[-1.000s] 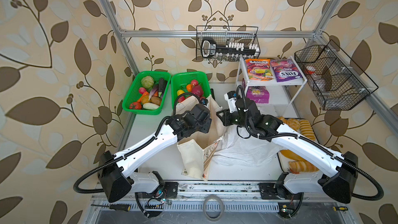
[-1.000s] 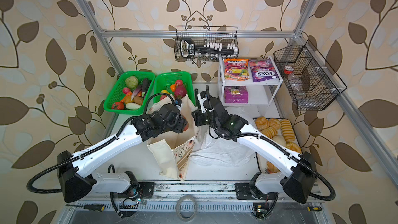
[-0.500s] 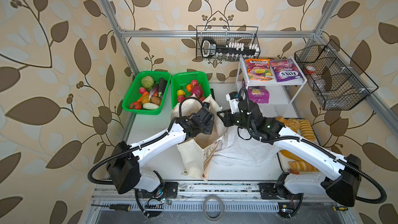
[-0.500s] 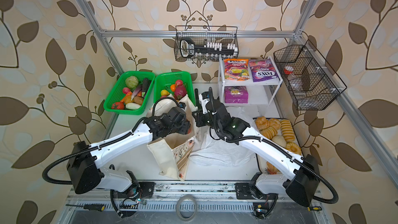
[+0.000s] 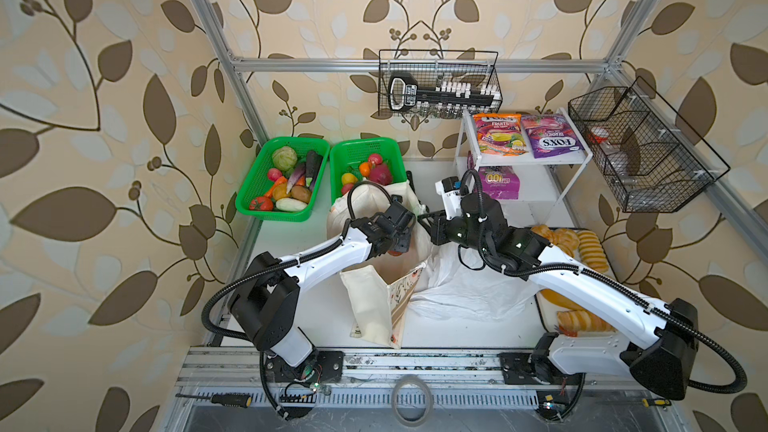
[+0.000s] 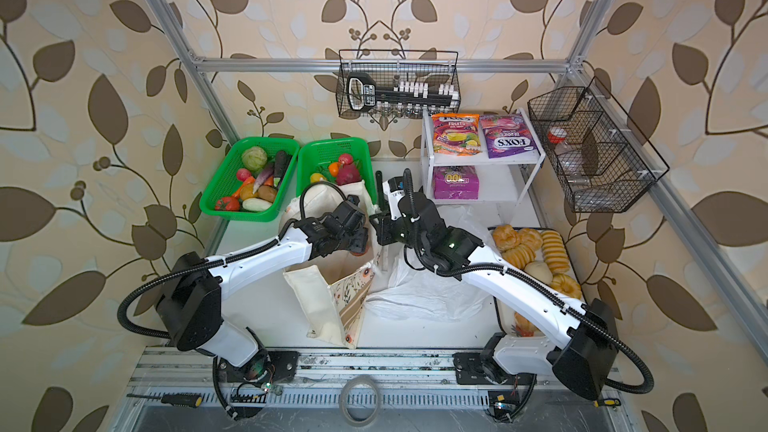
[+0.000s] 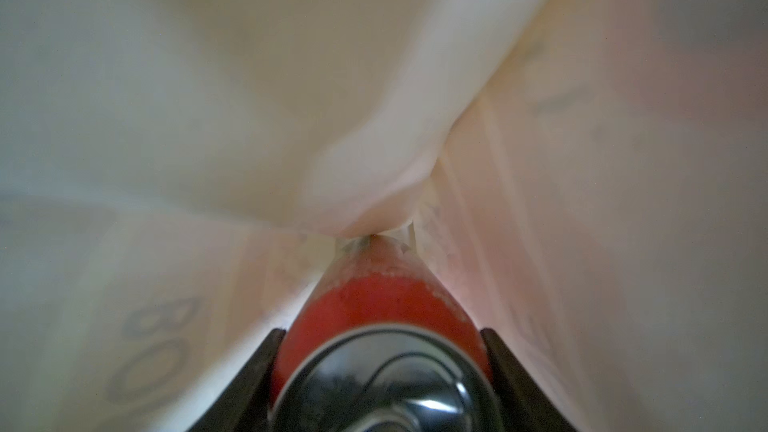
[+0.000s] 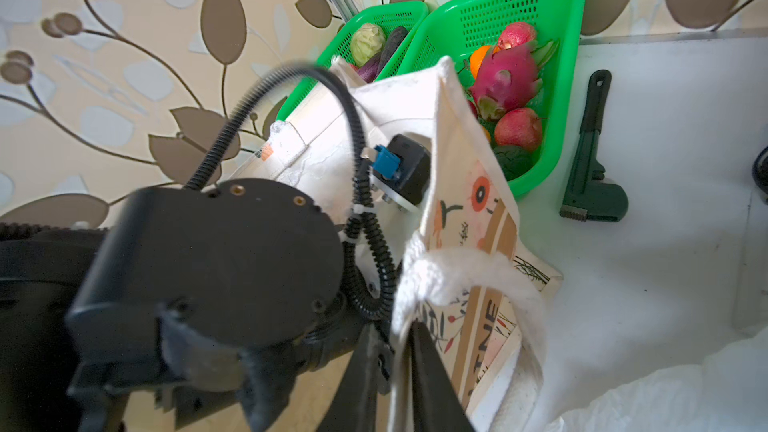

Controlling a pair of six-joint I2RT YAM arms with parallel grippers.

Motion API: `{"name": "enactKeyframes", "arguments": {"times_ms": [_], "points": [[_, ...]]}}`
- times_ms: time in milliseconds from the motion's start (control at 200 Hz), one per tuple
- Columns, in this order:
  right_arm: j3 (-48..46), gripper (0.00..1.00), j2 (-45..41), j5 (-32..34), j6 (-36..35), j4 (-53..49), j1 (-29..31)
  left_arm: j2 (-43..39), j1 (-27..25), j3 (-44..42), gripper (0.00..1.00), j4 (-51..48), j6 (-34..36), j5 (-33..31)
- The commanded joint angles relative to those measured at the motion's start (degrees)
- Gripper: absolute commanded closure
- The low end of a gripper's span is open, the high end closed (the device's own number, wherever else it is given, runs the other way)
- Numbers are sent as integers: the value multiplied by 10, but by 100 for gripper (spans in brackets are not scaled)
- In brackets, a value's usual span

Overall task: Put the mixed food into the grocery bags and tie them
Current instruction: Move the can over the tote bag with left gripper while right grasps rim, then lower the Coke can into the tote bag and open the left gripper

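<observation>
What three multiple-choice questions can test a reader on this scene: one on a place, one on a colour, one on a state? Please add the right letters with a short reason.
1. Where is the red can?
A. On the white shelf
B. In the left tool, inside the cloth tote
C. In a wire basket on the wall

2. What colour is the mesh basket that holds the dragon fruit?
A. Blue
B. Green
C. Black

3. What is the state of the right tool?
A. Open above the bread
B. Shut on a purple packet
C. Shut on the tote's rim

1 B: the left wrist view shows the can between the fingers, with cream cloth all round.
2 B: its walls are bright green in both top views.
3 C: the right wrist view shows its fingers pinching the cloth edge.
</observation>
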Motion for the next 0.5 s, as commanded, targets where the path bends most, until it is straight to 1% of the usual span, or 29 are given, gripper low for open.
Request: {"name": "enactKeyframes", "arguments": {"times_ms": [0,180,305,495], "points": [[-12,83,-8,-16,-6,7,0,9,8,26,87,28,-16,-2],[-18,82,-8,-21,-3,10,-2,40,8,25,86,29,-12,7],[-21,82,-10,-21,-2,12,-3,69,8,44,86,7,-6,20],[-25,82,-11,-22,1,12,-6,98,8,42,85,0,-8,33]]}}
